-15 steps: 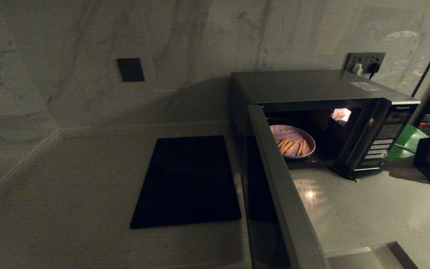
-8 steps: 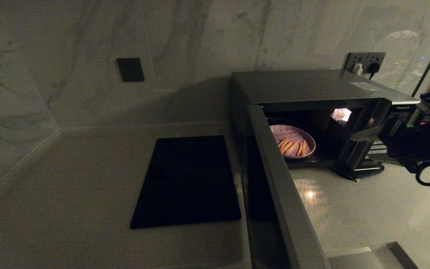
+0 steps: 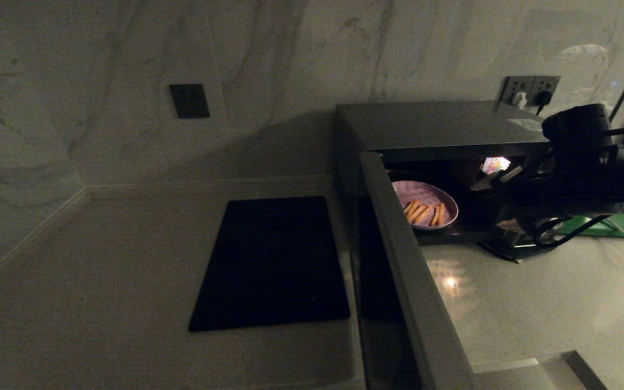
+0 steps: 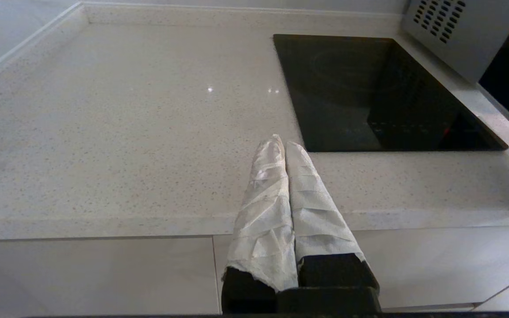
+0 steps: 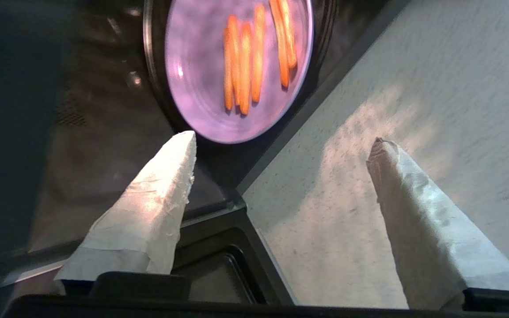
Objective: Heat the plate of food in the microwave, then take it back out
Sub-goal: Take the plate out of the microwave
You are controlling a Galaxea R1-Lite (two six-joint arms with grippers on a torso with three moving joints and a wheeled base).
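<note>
Surroundings: a flat black slab (image 3: 271, 265) lies on the table left of the microwave (image 3: 442, 127); a green board (image 3: 623, 225) shows behind the right arm; a wall socket (image 3: 531, 89) with plugs sits above the microwave's rear.
Obstruction: the microwave door (image 3: 404, 271) stands swung wide open toward the camera, edge-on between the slab and the cavity.
Surface and room: pale speckled stone table (image 4: 126, 132), marble-veined wall, dim light.
Plate of food (image 3: 426, 206): inside the open cavity, orange sticks on top.
Right hand (image 5: 281, 145): at the cavity mouth near the plate's rim, wrapped fingers spread wide, gripping nothing.
Left hand (image 4: 285, 148): low at the table's front edge, fingers pressed together, empty.
</note>
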